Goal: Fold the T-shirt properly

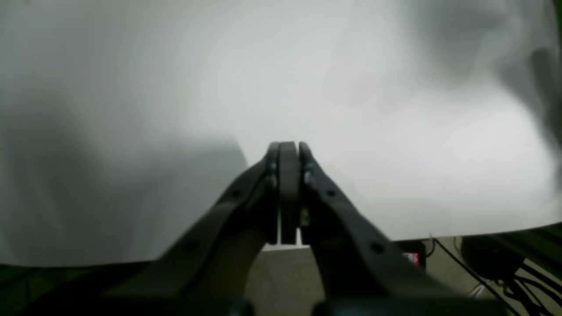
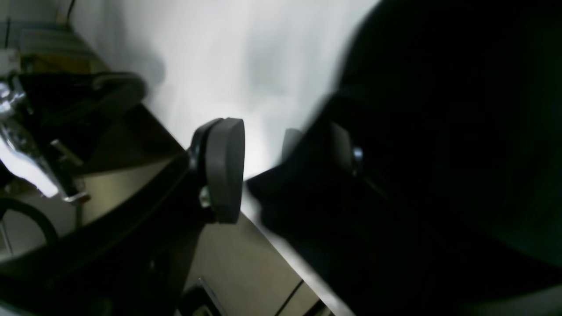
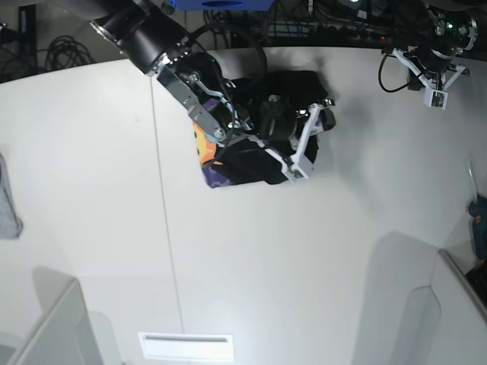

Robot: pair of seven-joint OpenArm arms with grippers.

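The black T-shirt [image 3: 255, 163] lies bunched at the far middle of the white table [image 3: 304, 251]. Its orange print [image 3: 200, 144] and a purple patch [image 3: 218, 176] show at its left edge. My right arm reaches over it from the far left, and my right gripper [image 2: 281, 158] is open at the shirt's edge. One grey pad [image 2: 225, 169] stands over bare table, while the other finger is half lost in the black cloth [image 2: 439, 153]. My left gripper [image 1: 287, 149] is shut on nothing, held above bare table. The left arm [image 3: 434, 49] is raised at the far right corner.
A small grey cloth [image 3: 7, 205] lies at the table's left edge. A blue tool [image 3: 478, 220] sits at the right edge. White panels stand at the near left [image 3: 53, 327] and near right [image 3: 411, 304]. Cables [image 1: 496, 272] hang beyond the table edge.
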